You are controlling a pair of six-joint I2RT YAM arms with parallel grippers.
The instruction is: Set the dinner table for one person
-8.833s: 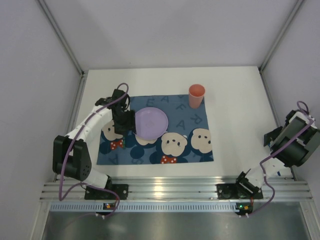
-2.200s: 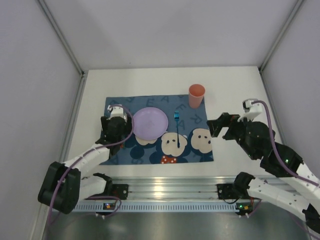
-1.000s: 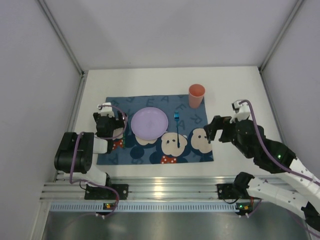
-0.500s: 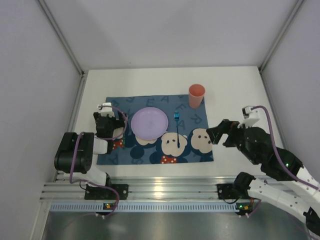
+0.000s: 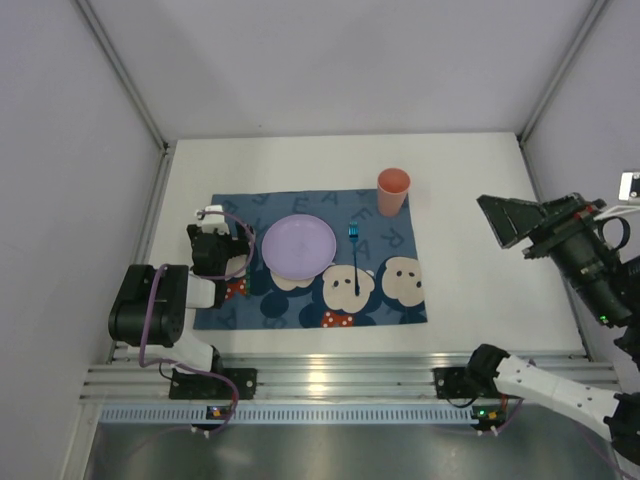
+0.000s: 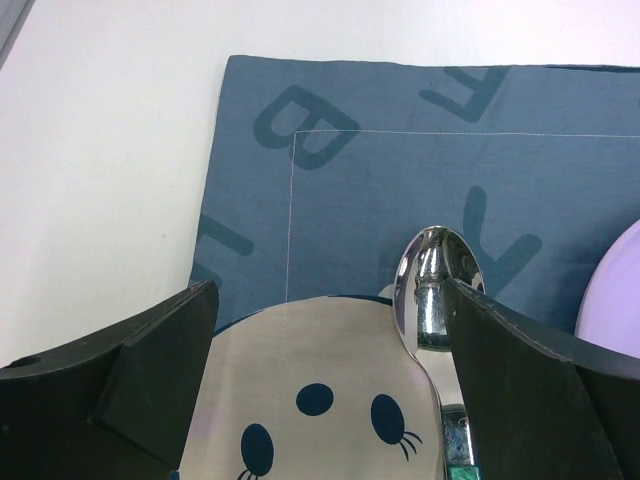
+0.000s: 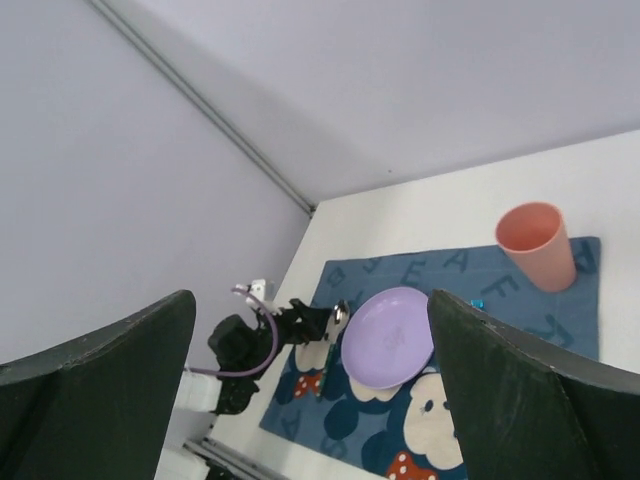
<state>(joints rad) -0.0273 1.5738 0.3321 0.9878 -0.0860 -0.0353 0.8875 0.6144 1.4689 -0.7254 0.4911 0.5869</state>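
Dinner table (image 5: 470, 190): large plain white matte rectangular tabletop, by far the biggest surface in view, walled by pale grey panels on three sides, with both arm bases at its near edge.
On it: dark blue cloth mat (image 5: 395, 300) printed with cartoon mouse faces and letters, lying left of centre; round lilac plate (image 5: 299, 246) on the mat; small blue fork (image 5: 354, 262) just right of the plate; salmon plastic cup (image 5: 392, 191) upright at the mat's far right corner.
Left gripper (image 6: 330, 385): fingers spread wide, low over the mat's left part, just left of the plate; shiny metal spoon (image 6: 432, 285) lying on the mat between them, just beside the right finger; bare white table past the mat's left edge.
Right gripper (image 5: 508, 221): fingers spread wide, raised high over the table's right side, well apart from the surface, pointing about level, with the mat low in its view.
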